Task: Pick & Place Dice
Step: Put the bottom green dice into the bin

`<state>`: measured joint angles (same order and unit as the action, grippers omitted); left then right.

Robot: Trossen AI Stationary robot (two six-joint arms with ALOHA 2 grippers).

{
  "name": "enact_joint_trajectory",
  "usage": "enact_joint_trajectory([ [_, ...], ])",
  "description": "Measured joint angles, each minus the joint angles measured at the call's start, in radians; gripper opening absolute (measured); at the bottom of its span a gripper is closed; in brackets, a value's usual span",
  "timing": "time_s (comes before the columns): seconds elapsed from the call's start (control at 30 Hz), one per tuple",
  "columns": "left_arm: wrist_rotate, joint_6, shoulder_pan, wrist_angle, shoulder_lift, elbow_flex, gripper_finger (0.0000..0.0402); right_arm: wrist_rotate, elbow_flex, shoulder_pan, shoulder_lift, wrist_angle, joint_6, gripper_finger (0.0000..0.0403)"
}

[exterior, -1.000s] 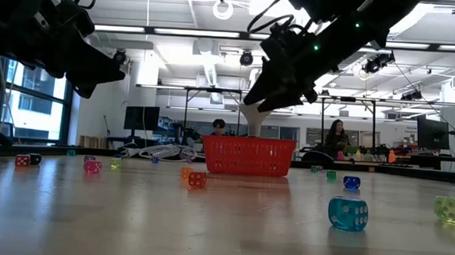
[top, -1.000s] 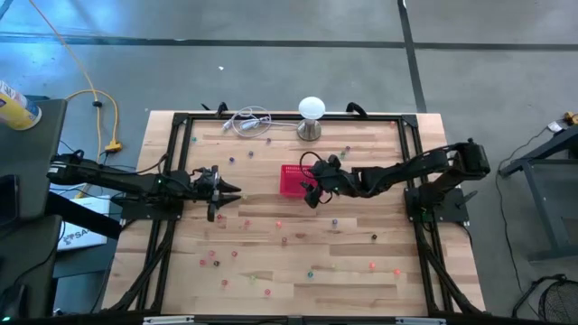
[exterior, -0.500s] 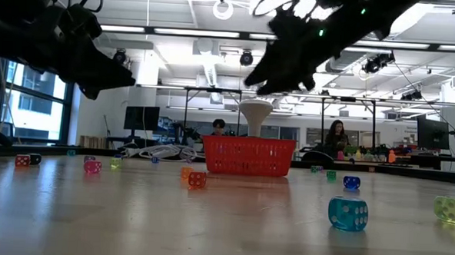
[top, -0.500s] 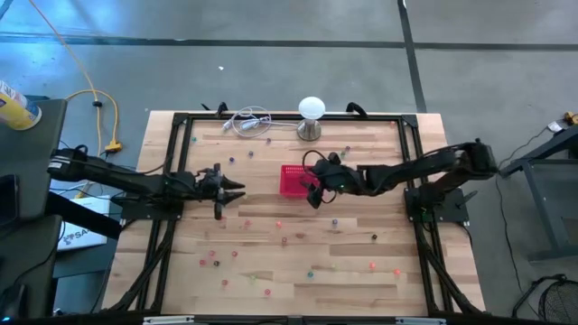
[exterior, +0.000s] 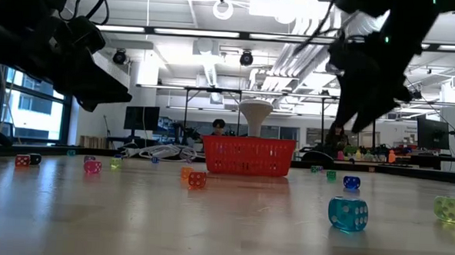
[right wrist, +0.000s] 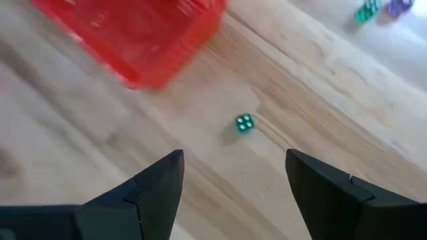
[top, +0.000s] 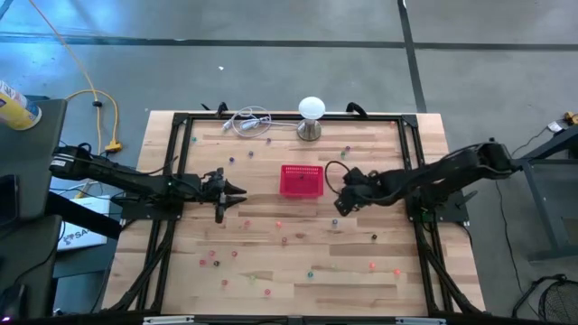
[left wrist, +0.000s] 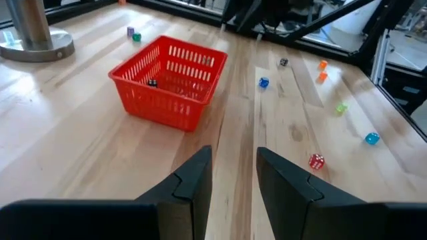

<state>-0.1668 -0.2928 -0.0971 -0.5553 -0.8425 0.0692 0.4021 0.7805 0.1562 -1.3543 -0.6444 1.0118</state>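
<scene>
Your right hand [top: 336, 204] hovers over the counter [top: 271, 262] just right of the red basket [top: 301, 181], fingers wide apart, nothing held. In the rt wrist view a green die [right wrist: 244, 123] lies on the wood between the fingers, beside the basket [right wrist: 140, 33] corner. Your left hand [top: 237, 191] sits well left of the basket, facing it; fingers [left wrist: 193, 183] parted by a narrow gap, empty. One dark die [left wrist: 153, 83] is inside the basket. Other dice [top: 271, 221] are scattered over the counter, mostly toward the near half; low view shows a blue one [exterior: 348, 213] close up. White ball lamp [top: 311, 117] at far edge.
</scene>
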Motion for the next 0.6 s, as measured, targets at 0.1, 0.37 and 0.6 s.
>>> enact_joint_trajectory([
  [0.1, 0.000, 0.000, 0.000, -0.008, 0.001, 0.000, 0.0113, 0.010, -0.054, -0.007, -0.029, 0.104, -0.017, 0.0254],
  [0.37, 0.007, 0.000, 0.000, -0.042, 0.002, 0.000, 0.0113, -0.042, -0.133, -0.114, -0.076, 0.255, -0.139, 0.0254],
  [0.6, 0.008, 0.000, 0.000, -0.042, 0.002, 0.000, 0.0113, -0.099, -0.187, -0.170, -0.078, 0.367, -0.175, 0.0254],
])
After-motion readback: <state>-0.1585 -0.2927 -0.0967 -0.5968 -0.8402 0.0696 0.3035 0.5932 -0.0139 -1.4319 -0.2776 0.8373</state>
